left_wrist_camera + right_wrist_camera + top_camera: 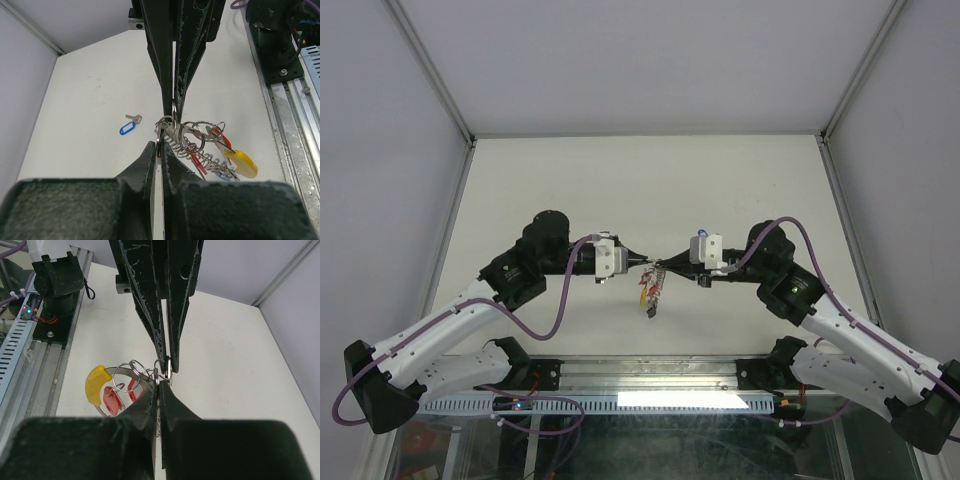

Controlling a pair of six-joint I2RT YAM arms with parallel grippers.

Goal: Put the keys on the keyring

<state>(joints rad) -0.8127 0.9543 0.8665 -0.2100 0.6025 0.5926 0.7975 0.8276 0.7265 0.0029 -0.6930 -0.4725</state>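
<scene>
Keyring hangs midair, keys seemingly threaded on it.

We find the top view bright and even, lit from overhead, so the table shows only faint, soft shadows under the arms. One strip of the metal rail at the near edge is blown out to pure white glare. In both wrist views the nearest fingers are soft and out of focus: the left gripper and the right gripper blur into dark masses at the bottom edge. Beyond them the keyring and the keys are sharp, with small glints on the metal.
</scene>
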